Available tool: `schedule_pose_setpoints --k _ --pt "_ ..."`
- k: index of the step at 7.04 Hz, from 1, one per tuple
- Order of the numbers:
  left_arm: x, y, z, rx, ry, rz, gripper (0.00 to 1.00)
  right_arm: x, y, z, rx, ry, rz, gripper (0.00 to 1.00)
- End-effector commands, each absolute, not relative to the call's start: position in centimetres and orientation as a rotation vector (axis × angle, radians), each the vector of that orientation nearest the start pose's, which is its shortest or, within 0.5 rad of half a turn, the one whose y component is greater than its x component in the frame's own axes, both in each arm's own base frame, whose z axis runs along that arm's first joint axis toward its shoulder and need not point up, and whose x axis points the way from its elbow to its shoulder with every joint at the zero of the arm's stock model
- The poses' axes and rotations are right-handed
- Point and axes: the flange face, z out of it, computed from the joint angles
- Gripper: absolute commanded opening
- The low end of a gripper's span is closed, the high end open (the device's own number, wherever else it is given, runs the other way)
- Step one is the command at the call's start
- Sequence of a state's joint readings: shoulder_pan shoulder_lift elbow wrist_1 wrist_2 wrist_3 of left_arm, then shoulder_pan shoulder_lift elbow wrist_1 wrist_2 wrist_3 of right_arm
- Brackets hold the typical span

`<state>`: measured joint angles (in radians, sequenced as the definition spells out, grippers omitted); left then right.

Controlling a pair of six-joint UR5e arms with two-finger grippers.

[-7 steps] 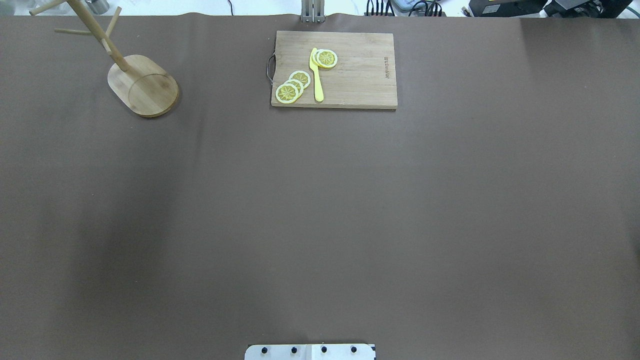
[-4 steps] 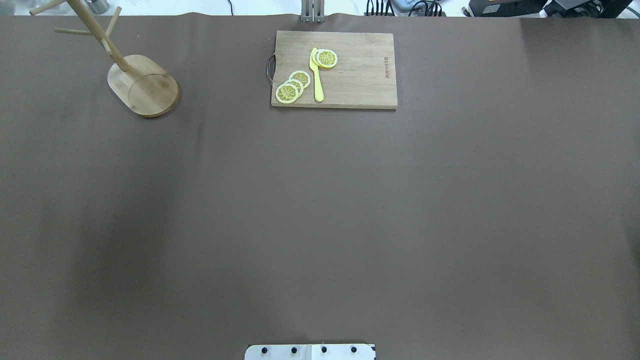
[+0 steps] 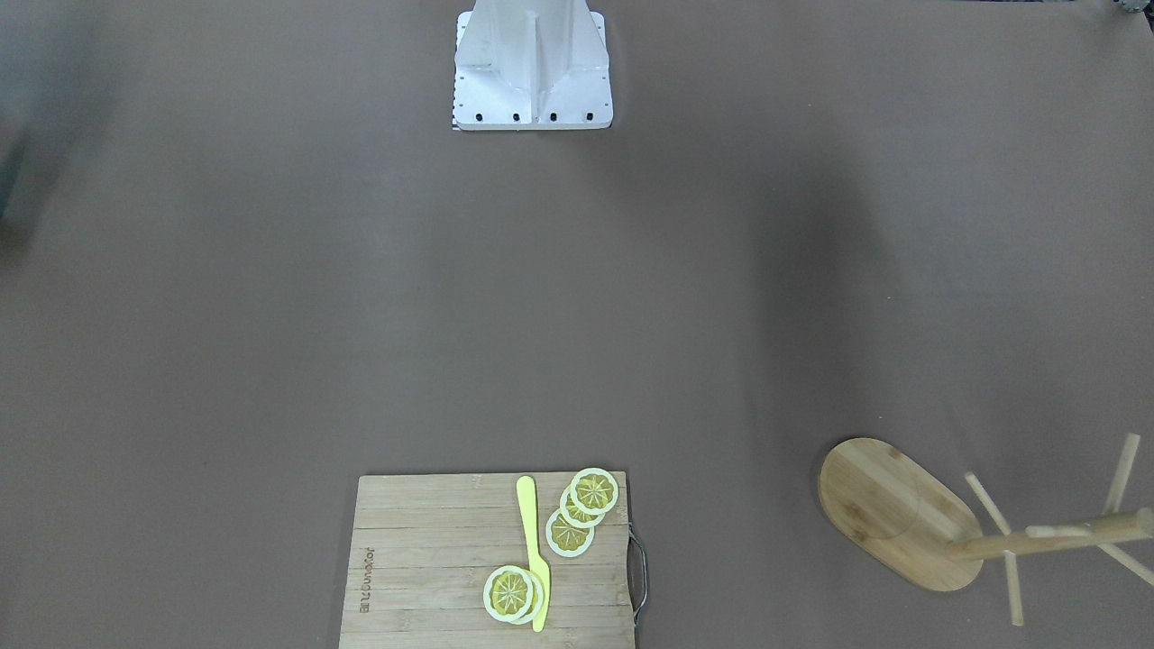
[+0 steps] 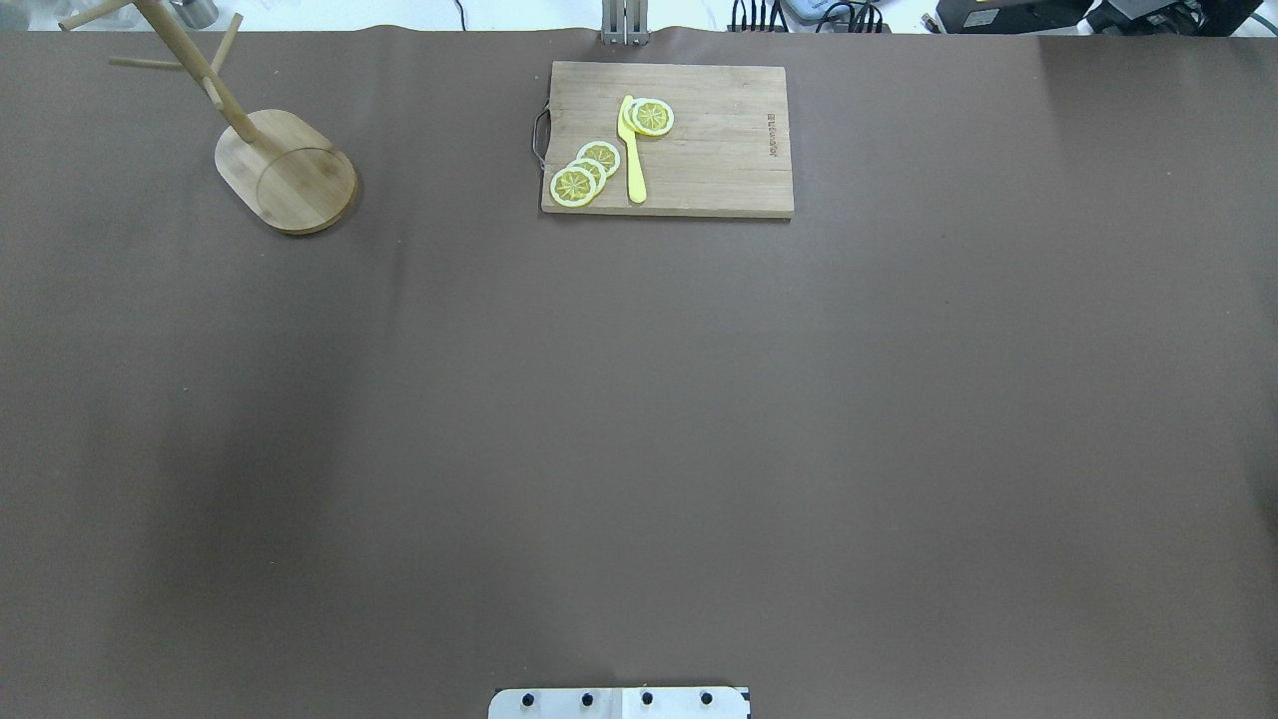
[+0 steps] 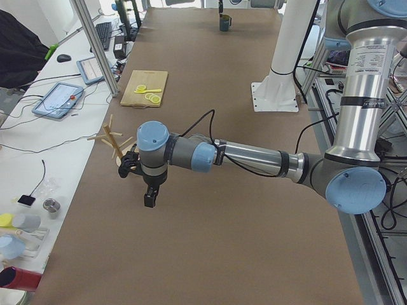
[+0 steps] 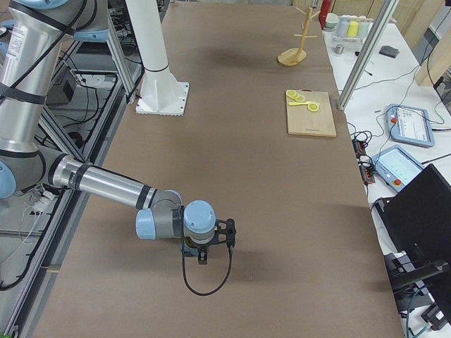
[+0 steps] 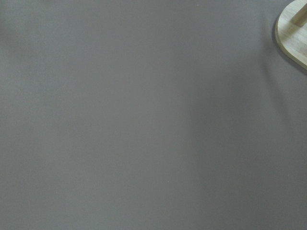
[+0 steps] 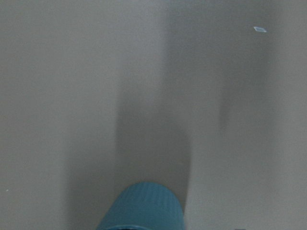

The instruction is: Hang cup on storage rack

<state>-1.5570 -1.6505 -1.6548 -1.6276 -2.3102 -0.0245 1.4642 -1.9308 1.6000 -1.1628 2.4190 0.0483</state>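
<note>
The slate-blue ribbed cup (image 8: 141, 207) fills the bottom edge of the right wrist view, close under that camera. In the exterior left view it is small at the table's far end (image 5: 224, 23). My right gripper (image 6: 203, 258) hangs low over the table at that end; I cannot tell whether it is open or shut. The bamboo storage rack (image 4: 285, 172) stands at the far left corner, pegs bare. It also shows in the front-facing view (image 3: 888, 509). My left gripper (image 5: 149, 201) hovers just before the rack (image 5: 113, 140); its state is unclear. No fingers show in either wrist view.
A wooden cutting board (image 4: 699, 150) with lemon slices (image 4: 586, 172) and a yellow knife (image 4: 633, 160) lies at the far middle edge. The robot's white base plate (image 4: 619, 703) is at the near edge. The rack base's corner (image 7: 295, 28) shows in the left wrist view.
</note>
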Motion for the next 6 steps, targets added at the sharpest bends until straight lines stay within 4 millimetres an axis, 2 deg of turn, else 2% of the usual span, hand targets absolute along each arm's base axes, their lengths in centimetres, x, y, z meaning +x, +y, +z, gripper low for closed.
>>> schedule_pose_setpoints --k 1,2,4,5,6 --pt "-5.9 -53.5 57.3 0.195 0.74 0.071 0.98 1.9 -32.8 74.7 0.01 -0.85 -0.127 0.15" --pt "-5.9 -53.5 57.3 0.195 0.74 0.071 0.98 1.9 -32.1 75.1 0.029 -0.849 -0.186 0.0" --pt "-5.8 -53.5 57.5 0.19 0.742 0.071 0.98 1.9 -32.2 75.0 0.044 -0.853 -0.209 0.0" --pt "-5.8 -53.6 57.8 0.184 0.741 0.067 0.98 1.7 -33.3 72.6 0.078 -0.881 -0.215 0.0" --pt "-5.8 -54.4 57.4 0.192 0.74 0.071 0.98 1.3 -34.9 68.6 0.082 -0.941 -0.137 0.0"
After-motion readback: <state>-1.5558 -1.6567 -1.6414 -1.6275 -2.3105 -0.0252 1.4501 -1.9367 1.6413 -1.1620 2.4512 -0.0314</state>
